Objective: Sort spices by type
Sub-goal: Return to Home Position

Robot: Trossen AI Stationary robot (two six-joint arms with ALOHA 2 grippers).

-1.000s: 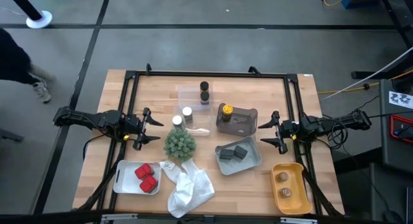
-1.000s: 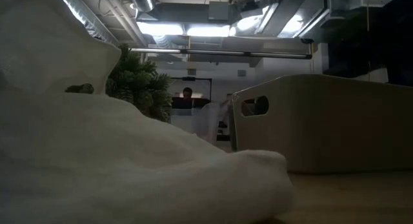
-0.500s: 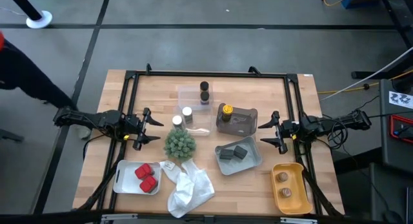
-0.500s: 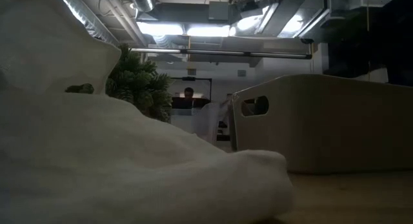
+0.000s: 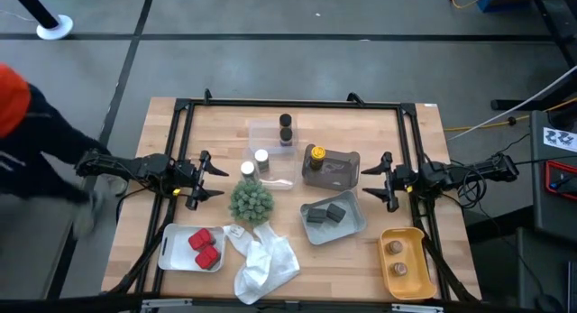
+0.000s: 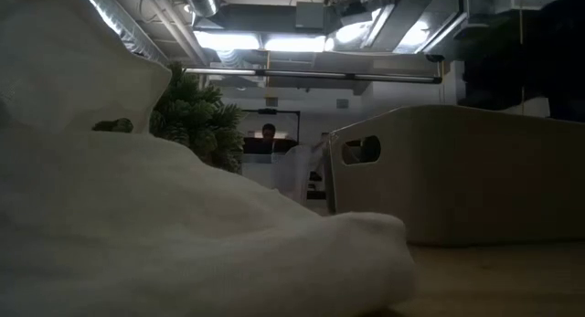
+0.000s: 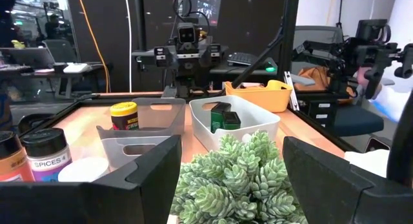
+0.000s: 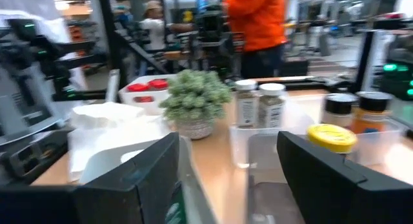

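My left gripper (image 5: 220,181) is open and empty at the table's left side, pointing at the green plant (image 5: 251,201). My right gripper (image 5: 365,187) is open and empty at the right side. Two dark brown jars (image 5: 285,129) stand in a clear tray. Two white-capped jars (image 5: 254,162) stand in the clear tray. A yellow-capped jar (image 5: 315,160) stands in a grey tray (image 5: 343,169). Dark grey blocks (image 5: 325,214) lie in a tray (image 5: 350,225). Red packets (image 5: 206,245) lie in a white tray (image 5: 173,250). Tan round pieces (image 5: 398,259) lie in a yellow tray (image 5: 416,275).
A white cloth lies crumpled at the near edge and fills the front of the low view (image 6: 137,226). A black frame (image 5: 288,104) runs around the work area. A person in orange (image 5: 11,92) stands off the table's left side.
The left arm has kept still; the right arm has just begun to move slightly. The person beside the table's left side has moved farther into view toward the left arm's base.
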